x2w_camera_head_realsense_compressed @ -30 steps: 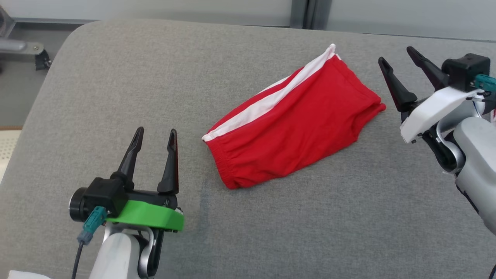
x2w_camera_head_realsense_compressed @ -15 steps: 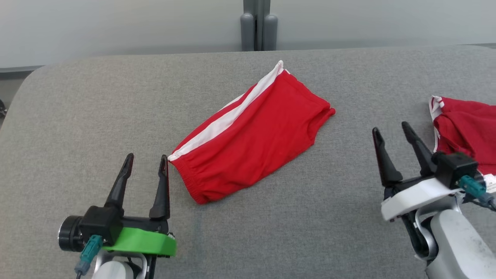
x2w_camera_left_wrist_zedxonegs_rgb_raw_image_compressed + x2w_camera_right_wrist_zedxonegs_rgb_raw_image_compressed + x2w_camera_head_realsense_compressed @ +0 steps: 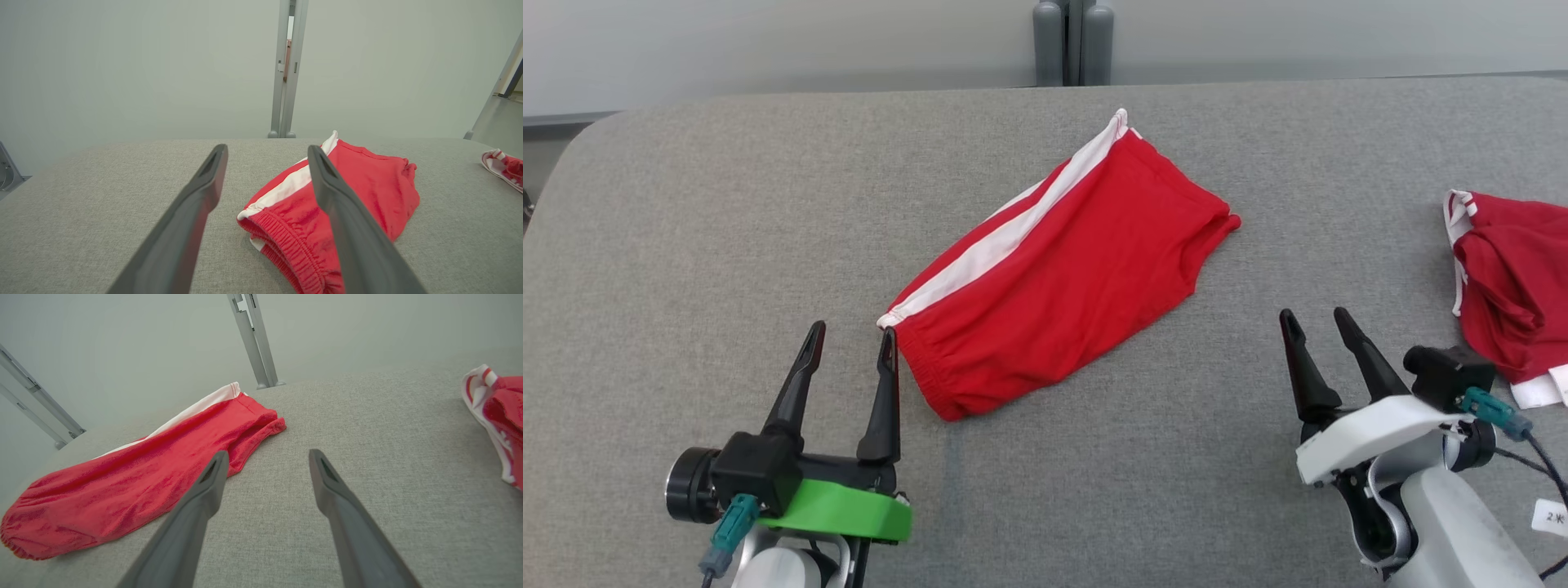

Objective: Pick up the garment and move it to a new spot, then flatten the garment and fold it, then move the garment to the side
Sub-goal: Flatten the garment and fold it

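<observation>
Head view: the garment (image 3: pixel 1062 269), red shorts with a white side stripe, lies folded lengthwise on the grey tabletop (image 3: pixel 686 245). It runs diagonally from low centre of the frame to the upper middle, with the waistband end nearest the left end effector (image 3: pixel 854 328). That end effector stands with its jaws apart and empty, its inner finger (image 3: pixel 885 392) just beside the waistband corner; whether it touches the cloth cannot be told. The right end effector (image 3: pixel 1313 312), at lower right of frame, is likewise spread and holds nothing, well apart from the garment's hem end. A second red garment (image 3: pixel 1511 286), rumpled, lies at the right edge of frame.

Assessment: the fold appears done, with the layers flat and aligned, so the outstanding step is probably the move to the side. The end effectors flank the garment, a stance suited to taking both ends together so the fold holds.

Clearances: bare tabletop is broad at frame left and along the bottom, with the rounded corner at upper left. The right side is narrower, bounded by the second garment. A grey post (image 3: pixel 1072 41) stands beyond the far edge, near the stripe tip.
</observation>
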